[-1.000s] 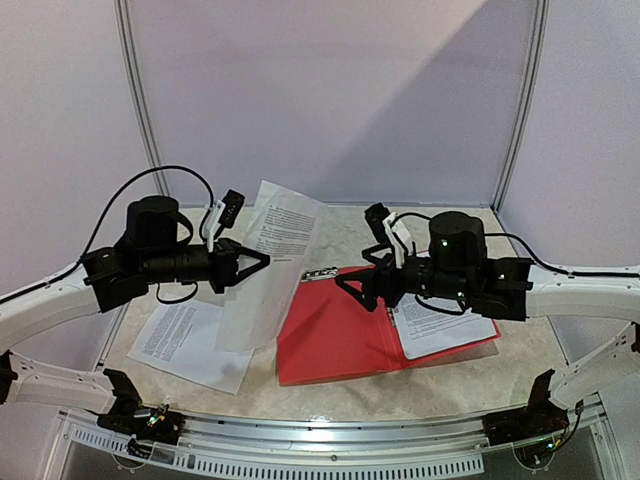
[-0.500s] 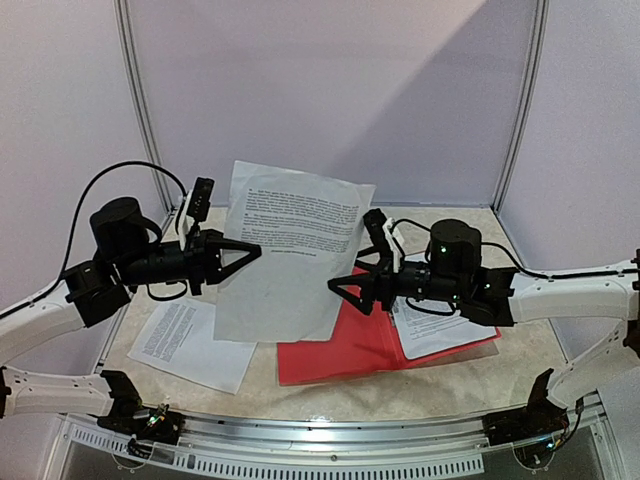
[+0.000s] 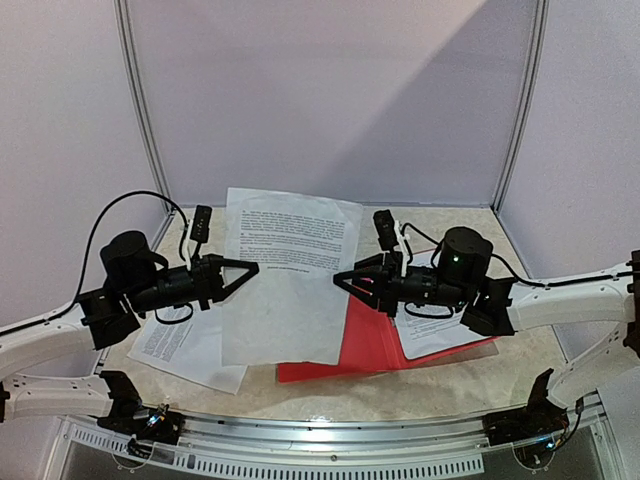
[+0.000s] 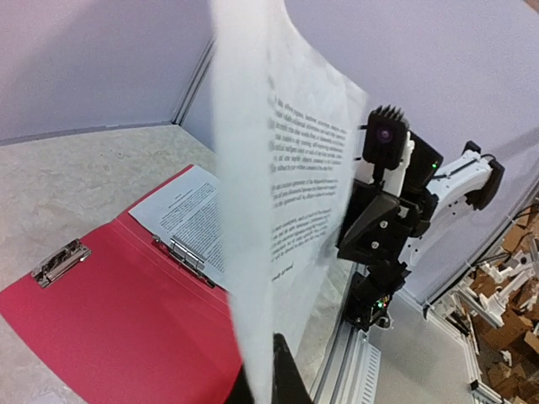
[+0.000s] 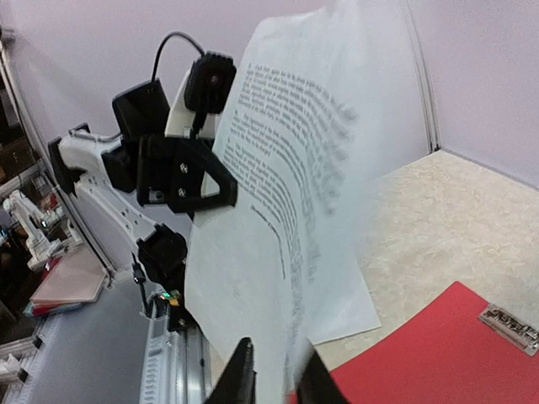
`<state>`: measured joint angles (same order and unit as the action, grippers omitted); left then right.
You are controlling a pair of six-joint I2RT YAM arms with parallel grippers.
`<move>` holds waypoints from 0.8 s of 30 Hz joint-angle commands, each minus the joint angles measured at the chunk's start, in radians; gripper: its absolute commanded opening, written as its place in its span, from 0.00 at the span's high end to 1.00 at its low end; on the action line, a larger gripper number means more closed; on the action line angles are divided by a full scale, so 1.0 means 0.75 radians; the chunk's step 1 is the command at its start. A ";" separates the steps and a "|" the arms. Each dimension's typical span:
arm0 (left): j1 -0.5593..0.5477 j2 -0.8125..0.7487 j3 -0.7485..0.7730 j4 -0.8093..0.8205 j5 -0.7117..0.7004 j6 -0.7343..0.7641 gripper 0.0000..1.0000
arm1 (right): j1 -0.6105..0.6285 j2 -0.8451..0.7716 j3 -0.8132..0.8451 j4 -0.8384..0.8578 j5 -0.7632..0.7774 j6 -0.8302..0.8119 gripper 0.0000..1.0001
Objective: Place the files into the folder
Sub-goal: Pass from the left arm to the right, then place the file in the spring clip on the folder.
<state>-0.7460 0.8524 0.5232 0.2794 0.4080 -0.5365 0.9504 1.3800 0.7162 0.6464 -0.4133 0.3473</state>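
Note:
One of the files [image 3: 288, 285] hangs upright in the air between the two arms, its printed side toward the top camera. My left gripper [image 3: 254, 267] is shut on its left edge, and the left wrist view shows the file [image 4: 278, 168] running up from my left gripper [image 4: 263, 374]. My right gripper [image 3: 339, 278] straddles the right edge. There the file [image 5: 286, 194] passes between my right gripper's [image 5: 278, 364] narrowed jaws, and contact is unclear. The red folder [image 3: 385, 350] lies open below, with a second sheet [image 3: 440, 332] on its right half.
Another printed sheet [image 3: 180, 345] lies flat on the marble table [image 3: 400, 395] at the left. The folder has metal clips [image 4: 59, 262] inside. Pale lavender partition walls [image 3: 330, 90] close the back and sides. An aluminium rail [image 3: 330, 440] runs along the near edge.
The held file has swung from edge-on to spread between the arms, slightly lower. My right gripper has reached its right edge and its jaws have narrowed from wide open.

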 commanded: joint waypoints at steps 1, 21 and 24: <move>-0.009 0.021 -0.067 0.179 -0.073 -0.151 1.00 | 0.005 -0.034 0.000 -0.018 0.070 0.025 0.91; -0.008 0.180 0.134 -0.433 -0.407 0.154 0.29 | -0.259 -0.024 0.918 -1.508 0.218 -0.095 1.00; -0.008 0.258 0.156 -0.440 -0.444 0.175 0.29 | -0.359 0.046 1.176 -1.861 0.143 -0.032 1.00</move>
<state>-0.7460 0.9813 0.6174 0.0856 0.1581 -0.4908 0.7547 1.3655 1.4189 -0.2718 -0.2508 0.2836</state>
